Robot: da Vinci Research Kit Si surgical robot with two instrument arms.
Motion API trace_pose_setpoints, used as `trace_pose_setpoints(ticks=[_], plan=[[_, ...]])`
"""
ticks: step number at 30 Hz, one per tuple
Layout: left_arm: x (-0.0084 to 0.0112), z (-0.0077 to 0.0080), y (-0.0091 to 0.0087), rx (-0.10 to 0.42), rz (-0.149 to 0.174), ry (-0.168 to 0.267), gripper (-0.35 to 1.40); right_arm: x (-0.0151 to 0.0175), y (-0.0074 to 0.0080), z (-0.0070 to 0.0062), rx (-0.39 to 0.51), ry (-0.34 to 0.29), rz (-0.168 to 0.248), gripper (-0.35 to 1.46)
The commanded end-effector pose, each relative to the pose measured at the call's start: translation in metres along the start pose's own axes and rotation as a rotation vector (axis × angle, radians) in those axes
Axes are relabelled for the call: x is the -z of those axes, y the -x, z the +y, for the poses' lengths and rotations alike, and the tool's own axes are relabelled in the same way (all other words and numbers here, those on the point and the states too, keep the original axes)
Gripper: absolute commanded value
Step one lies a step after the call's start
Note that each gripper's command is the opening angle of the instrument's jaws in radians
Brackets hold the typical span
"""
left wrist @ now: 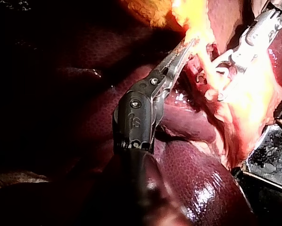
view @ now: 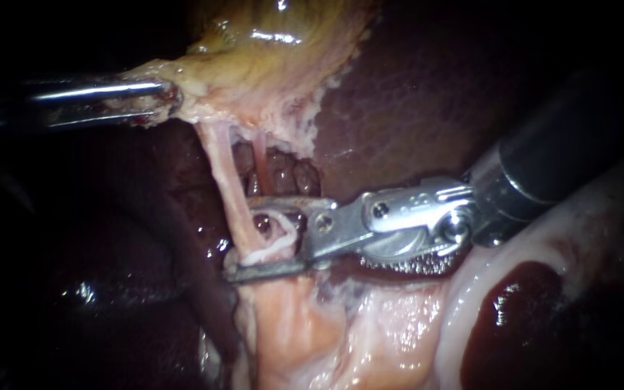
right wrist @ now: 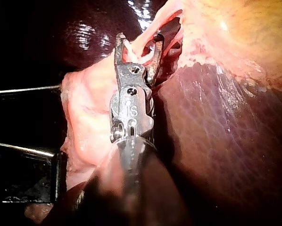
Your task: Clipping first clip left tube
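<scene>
While left instrument (view: 164, 97) holds the gallbladder (view: 276, 50), right instrument (view: 250, 242) straddles the left tube (view: 229, 188).

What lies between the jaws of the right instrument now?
The left tube crosses the gap between the open jaws of the right instrument; the endoscope view shows it most clearly.

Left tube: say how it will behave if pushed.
Probably floppy: the left tube is thin, taut only because the left instrument holds the gallbladder. Likely slippery: the liver beside it glistens. Possibly fragile: thinner than the right instrument.
</scene>
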Motion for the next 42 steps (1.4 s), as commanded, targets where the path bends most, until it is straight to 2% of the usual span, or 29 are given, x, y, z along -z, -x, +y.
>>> trace_pose_setpoints(ticks=[1, 10, 18, 21, 36, 42], plan=[[0.0000, 0.0000, 0.0001, 0.000, 0.000, 0.000, -0.35, -0.0003, -0.0001, -0.0001, 0.001, -0.006, 0.008, 0.50], [-0.0002, 0.0000, 0.0001, 0.000, 0.000, -0.001, -0.35, -0.0021, -0.0016, -0.0020, -0.008, -0.052, 0.045, 0.50], [-0.0002, 0.0000, 0.0001, 0.000, 0.000, 0.000, -0.35, -0.0023, -0.0031, -0.0052, -0.015, -0.102, 0.048, 0.48], [-0.0002, 0.0000, 0.0001, 0.000, 0.000, 0.000, -0.35, -0.0023, -0.0036, -0.0058, -0.017, -0.110, 0.048, 0.46], [-0.0002, 0.0000, 0.0001, 0.000, 0.000, -0.001, -0.35, -0.0023, -0.0033, -0.0063, -0.095, -0.113, 0.046, 0.18], [-0.0002, 0.0000, 0.0001, 0.000, 0.000, 0.000, -0.35, -0.0021, -0.0033, -0.0065, -0.133, -0.143, 0.044, -0.20]])
